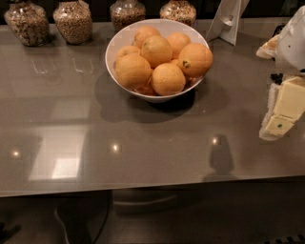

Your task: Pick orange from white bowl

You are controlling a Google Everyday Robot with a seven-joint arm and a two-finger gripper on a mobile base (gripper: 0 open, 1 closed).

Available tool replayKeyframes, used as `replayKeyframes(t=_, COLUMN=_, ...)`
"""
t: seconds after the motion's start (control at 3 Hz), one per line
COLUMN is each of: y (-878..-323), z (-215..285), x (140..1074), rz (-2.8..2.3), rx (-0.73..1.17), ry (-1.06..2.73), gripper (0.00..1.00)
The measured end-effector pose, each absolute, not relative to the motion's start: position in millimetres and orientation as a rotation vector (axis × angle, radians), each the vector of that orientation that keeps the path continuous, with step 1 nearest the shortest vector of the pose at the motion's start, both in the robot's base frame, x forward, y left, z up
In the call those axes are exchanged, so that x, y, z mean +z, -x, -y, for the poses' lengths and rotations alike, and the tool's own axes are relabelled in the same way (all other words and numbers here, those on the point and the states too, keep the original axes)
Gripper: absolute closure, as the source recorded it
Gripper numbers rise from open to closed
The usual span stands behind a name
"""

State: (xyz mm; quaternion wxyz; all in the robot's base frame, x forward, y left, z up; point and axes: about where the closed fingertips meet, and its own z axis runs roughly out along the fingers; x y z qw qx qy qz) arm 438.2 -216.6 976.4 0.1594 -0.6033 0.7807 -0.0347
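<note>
At the right edge, over the grey countertop (143, 143), the gripper (280, 119) hangs well apart from the white bowl (119, 38); it is open and empty. The orange (195, 59), dark stem spot showing, sits on the right of the pile, at the bowl's rim. Behind stand four glass jars (72, 21).

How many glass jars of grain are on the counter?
4 glass jars along the back edge: two at far left, two behind the round white bowl. The pale gripper sits at right.
</note>
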Motion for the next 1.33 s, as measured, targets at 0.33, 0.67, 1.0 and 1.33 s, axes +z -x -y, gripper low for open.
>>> replayKeyframes(t=0.33, y=-438.2, z=216.6, x=976.4, rz=-2.231, rx=-0.099, ry=1.724, gripper=0.19)
replayKeyframes(t=0.67, y=-438.3, z=216.6, x=976.4, rz=-2.231, rx=-0.099, ry=1.724, gripper=0.15)
replayKeyframes(t=1.0, y=-447.7, z=215.8, x=977.6, rz=-2.192, rx=-0.108, ry=1.695, gripper=0.0)
replayKeyframes(t=1.33, y=-462.8, z=212.6, x=980.5, rz=-2.115, rx=-0.107, ry=1.667, gripper=0.0)
